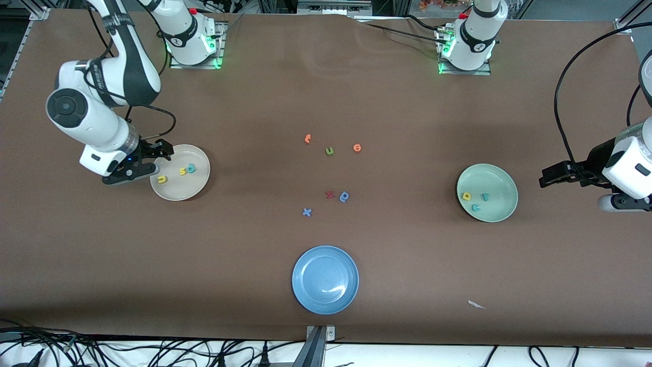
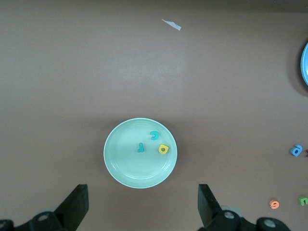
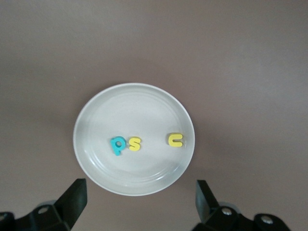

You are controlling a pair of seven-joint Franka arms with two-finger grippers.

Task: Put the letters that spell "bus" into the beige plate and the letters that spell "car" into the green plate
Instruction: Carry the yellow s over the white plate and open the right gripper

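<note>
With my right gripper (image 1: 162,151) spread over the beige plate (image 1: 198,189), yellow "u" (image 1: 162,179) dropped in, I'd lift straight up; left gripper (image 1: 552,175) waits spread.

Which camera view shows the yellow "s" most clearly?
The right wrist view: the yellow "s" lies large in the beige plate, close beside the teal "b". The front view shows it tiny; the left wrist view misses it.

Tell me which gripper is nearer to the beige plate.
Right. The right gripper hangs open at the beige plate, at its rim toward the right arm's end. The left gripper waits open at the left arm's end of the table, beside the green plate.
</note>
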